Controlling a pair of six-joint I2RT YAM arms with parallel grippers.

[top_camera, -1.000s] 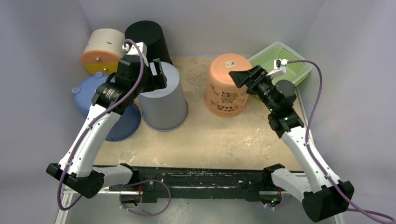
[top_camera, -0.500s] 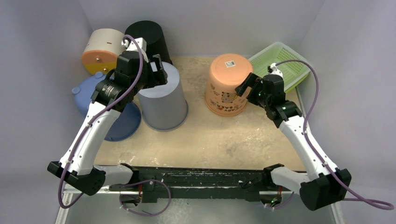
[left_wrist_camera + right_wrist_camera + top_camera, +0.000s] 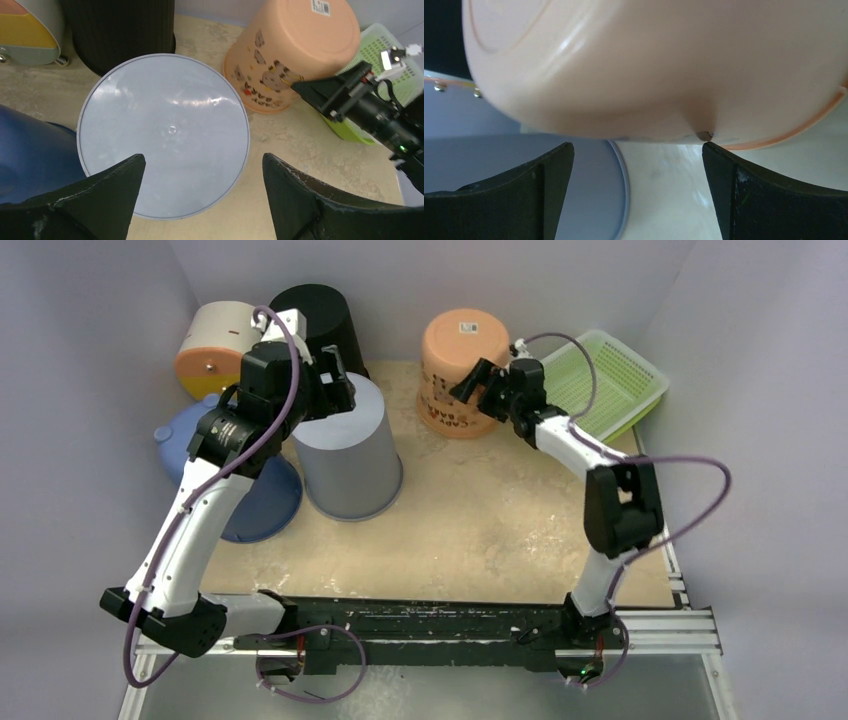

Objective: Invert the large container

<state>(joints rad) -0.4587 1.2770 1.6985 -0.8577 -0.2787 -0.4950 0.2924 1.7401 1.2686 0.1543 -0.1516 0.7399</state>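
Grey plastic bucket [image 3: 350, 455] base-up, flip looks done; left tool [image 3: 202, 165] spread above; right tool [image 3: 638, 150] spread at peach plastic bucket [image 3: 458, 375].

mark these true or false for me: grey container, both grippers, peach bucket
1. The grey container stands with its flat base facing up. True.
2. The left gripper is shut on the grey container. False: its jaws are open above the base and grip nothing.
3. The peach bucket sits inside the green basket. False: it stands base up on the table, beside the basket.
4. The right gripper has its jaws open, close by the peach bucket. True.
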